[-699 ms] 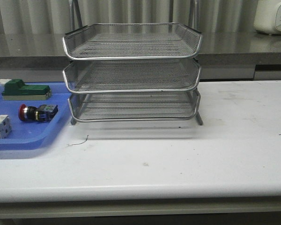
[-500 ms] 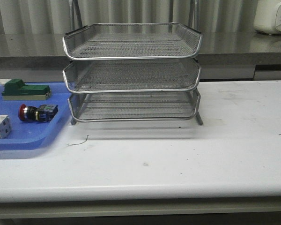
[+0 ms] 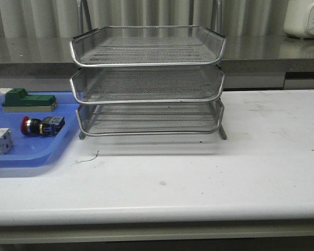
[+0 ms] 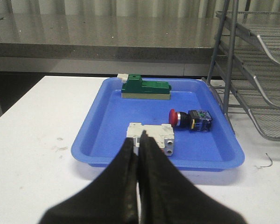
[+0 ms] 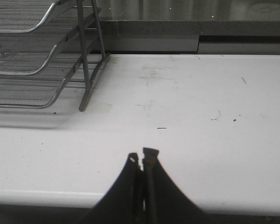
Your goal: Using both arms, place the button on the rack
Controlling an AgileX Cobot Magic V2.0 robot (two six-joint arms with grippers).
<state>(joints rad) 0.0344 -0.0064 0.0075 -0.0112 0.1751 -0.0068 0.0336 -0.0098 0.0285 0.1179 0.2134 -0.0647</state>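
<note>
A: Looking over the tabletop (image 3: pixel 199 172), nothing has been picked up yet. The button (image 3: pixel 42 126) lies on its side in the blue tray (image 3: pixel 26 157), just left of the rack (image 3: pixel 149 78).

B: And the arms? Neither shows in the front view.

A: Right, only the wrist views give them. The left gripper (image 4: pixel 139 154) has its 2 fingers pressed together, holding nothing, hanging short of the tray's near rim. The right gripper (image 5: pixel 142 161) is closed and empty too, over bare tabletop on the far side of the rack.

B: So which arm takes it?

A: The left one, I'd say. It is much the nearer. From that gripper the button (image 4: pixel 190 119) sits ahead and off toward the rack side, beyond the white block (image 4: pixel 151 136), which stands almost straight in front of the fingers.

B: How does it lie?

A: Long axis runs across the tray, roughly parallel to the rack's front edge. Red head points away from the rack, black body toward it. The green block (image 3: pixel 29 100) sits further back, apart from it.

B: All 3 rack tiers look empty.
</note>
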